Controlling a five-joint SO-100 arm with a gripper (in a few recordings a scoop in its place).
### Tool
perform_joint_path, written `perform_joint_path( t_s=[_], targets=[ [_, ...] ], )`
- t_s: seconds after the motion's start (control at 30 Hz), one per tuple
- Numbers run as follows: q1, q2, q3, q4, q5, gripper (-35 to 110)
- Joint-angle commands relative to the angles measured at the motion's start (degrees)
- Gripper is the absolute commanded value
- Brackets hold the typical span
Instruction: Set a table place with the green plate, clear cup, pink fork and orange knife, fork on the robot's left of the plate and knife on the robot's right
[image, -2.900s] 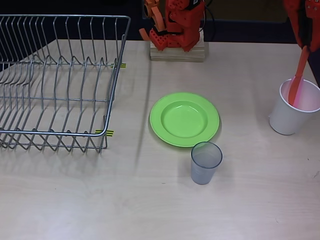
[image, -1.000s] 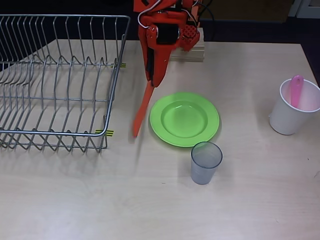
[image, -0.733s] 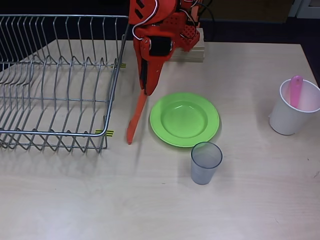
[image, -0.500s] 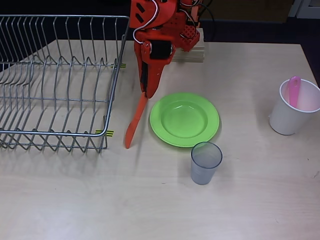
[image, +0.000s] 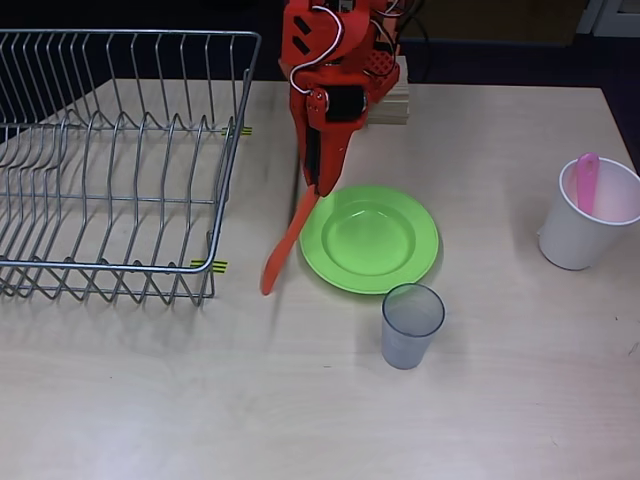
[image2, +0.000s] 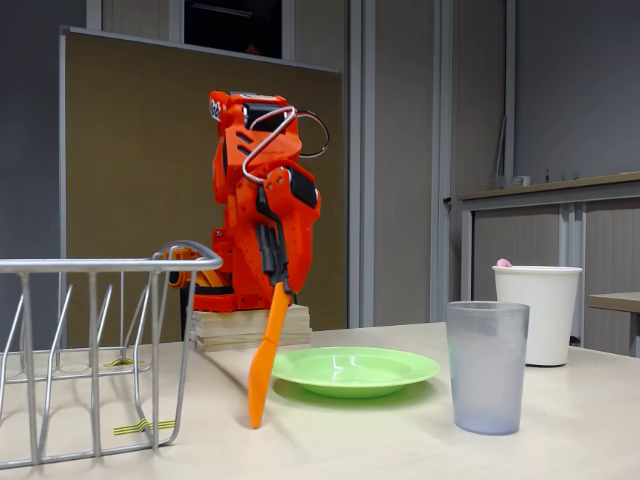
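The green plate (image: 369, 238) (image2: 354, 369) lies mid-table. My gripper (image: 320, 182) (image2: 279, 289) is shut on the handle of the orange knife (image: 287, 245) (image2: 264, 358). The knife slants down just left of the plate in the overhead view, its tip touching the table or nearly so. The clear cup (image: 410, 325) (image2: 487, 366) stands upright in front of the plate. The pink fork (image: 585, 184) stands handle-up inside a white cup (image: 587, 216) (image2: 536, 311) at the right edge.
A wire dish rack (image: 110, 165) (image2: 95, 350) fills the left of the table, close to the knife. The arm's base sits on a wooden block (image: 385, 105) (image2: 250, 326) at the back. Bare tabletop lies in front of the clear cup.
The gripper has carried the knife from the white cup at the right over to the plate's left side. In the last half second it shifted slightly right, nearer the plate rim.
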Motion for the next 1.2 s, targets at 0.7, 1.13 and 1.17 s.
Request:
perform_joint_path(
  t_s=[0.7,1.13,1.17],
  targets=[
    [-6.3,4.5,2.6,-1.3,-1.7,0],
    [1.8,2.8,5.4,-1.1,0.8,2],
    [2.7,2.5,5.7,-1.0,1.0,3]
  ],
)
